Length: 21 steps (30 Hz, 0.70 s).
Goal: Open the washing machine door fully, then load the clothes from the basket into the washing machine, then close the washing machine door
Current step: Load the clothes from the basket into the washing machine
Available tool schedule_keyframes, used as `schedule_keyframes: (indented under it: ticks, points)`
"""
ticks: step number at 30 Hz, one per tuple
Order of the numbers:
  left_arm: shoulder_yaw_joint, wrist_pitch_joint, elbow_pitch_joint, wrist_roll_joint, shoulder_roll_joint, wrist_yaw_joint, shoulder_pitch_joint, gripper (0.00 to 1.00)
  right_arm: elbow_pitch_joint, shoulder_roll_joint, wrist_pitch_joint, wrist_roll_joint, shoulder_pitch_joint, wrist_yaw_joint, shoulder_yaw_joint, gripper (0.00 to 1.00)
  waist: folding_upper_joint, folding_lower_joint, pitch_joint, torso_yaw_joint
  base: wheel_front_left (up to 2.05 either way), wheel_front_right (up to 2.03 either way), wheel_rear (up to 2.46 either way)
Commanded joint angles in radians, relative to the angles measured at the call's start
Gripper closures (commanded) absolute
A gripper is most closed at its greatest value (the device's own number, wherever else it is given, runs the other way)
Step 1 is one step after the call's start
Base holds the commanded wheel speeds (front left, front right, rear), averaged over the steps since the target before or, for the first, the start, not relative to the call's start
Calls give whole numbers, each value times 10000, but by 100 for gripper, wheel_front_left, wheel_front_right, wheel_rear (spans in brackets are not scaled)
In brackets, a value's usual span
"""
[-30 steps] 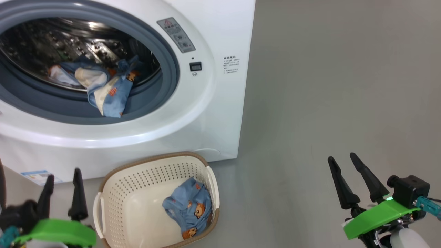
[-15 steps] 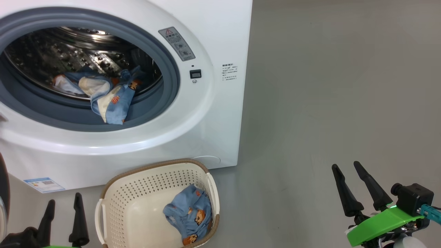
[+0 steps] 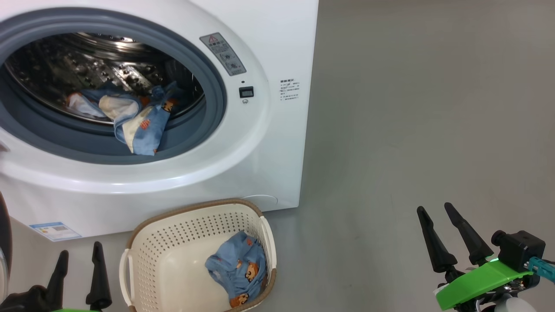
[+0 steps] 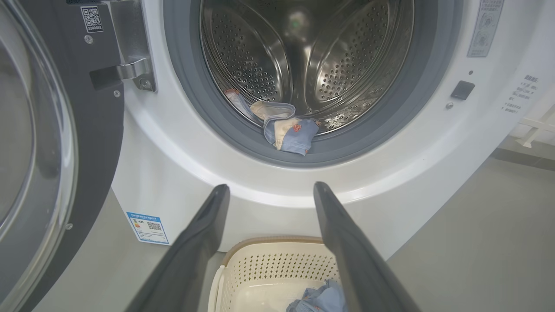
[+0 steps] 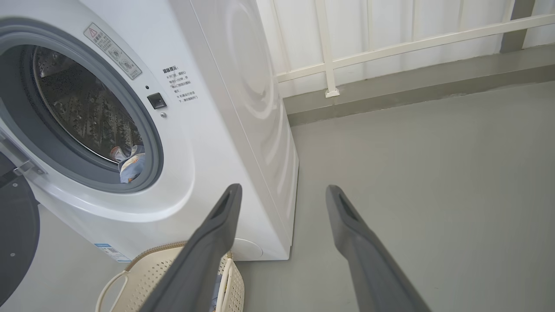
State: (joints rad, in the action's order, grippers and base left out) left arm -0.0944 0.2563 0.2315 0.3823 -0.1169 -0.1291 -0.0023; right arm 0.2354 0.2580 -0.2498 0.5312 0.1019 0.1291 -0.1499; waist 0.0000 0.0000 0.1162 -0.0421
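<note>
The washing machine (image 3: 269, 143) fills ten o'clock of the head view, its washing machine door (image 4: 43, 151) swung wide to the left, with clothes hanging over the drum (image 4: 303, 65) mouth's lower lip. The basket (image 3: 190, 225), light and likely to skid, sits at six o'clock just before it. The clothes (image 3: 238, 271) left in it bunch against its right wall, soft and limp, probably best pinched at the raised fold. The left gripper (image 3: 80, 249) at seven o'clock and the right gripper (image 3: 433, 207) at four gape empty above open floor (image 3: 412, 130).
</note>
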Motion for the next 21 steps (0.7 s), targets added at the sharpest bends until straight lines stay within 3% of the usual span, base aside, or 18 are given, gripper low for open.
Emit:
schedule_keyframes:
  ticks: [1,10,21]
  points:
    - [-347,55,-275,-97,-161,-15,-150,0,-277,114,-120,37,-2,16,-198,0,0,0,45,-1,0,0,0]
    - [-209,55,-160,-14,-158,-15,-320,0,-357,11,-120,-22,146,16,-182,0,0,0,416,-37,0,0,0]
    - [714,55,628,416,-321,-15,-920,0,-471,-167,-120,-138,544,16,-160,0,0,0,1179,-123,0,0,0]
